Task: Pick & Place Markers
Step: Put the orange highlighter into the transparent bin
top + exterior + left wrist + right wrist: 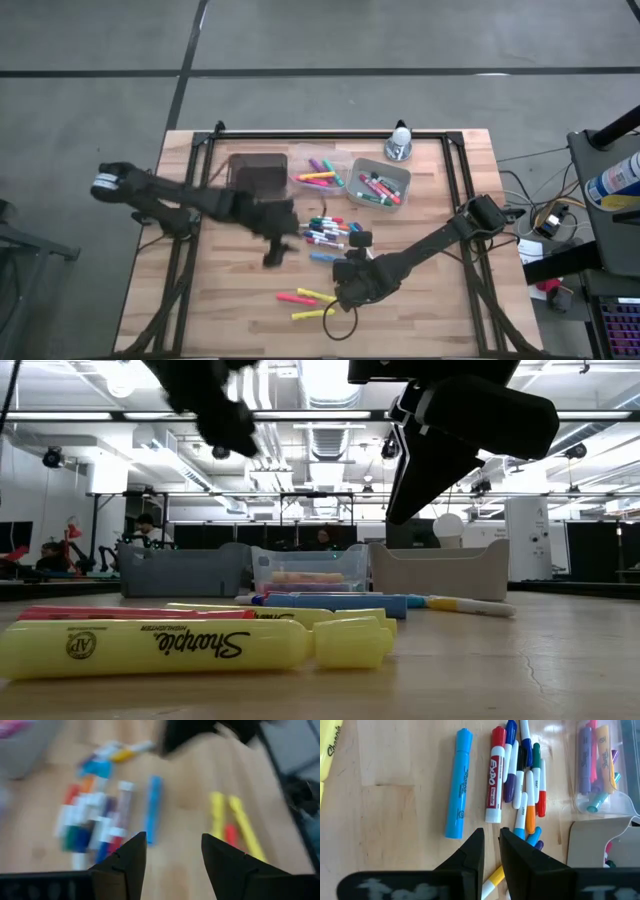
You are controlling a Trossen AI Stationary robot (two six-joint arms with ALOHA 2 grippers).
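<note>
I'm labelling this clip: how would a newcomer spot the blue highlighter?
Find the wooden table and the marker pile at its centre. Beside the pile lies the blue highlighter, alone: solid light blue, unlike its white-bodied neighbours.

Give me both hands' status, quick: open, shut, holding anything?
Left hand: open, empty, above the marker pile.
Right hand: nearly shut, nothing between the fingers.

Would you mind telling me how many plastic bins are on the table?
3, in a row along the table's far side: a dark bin at left, a clear bin in the middle, a grey bin at right.
</note>
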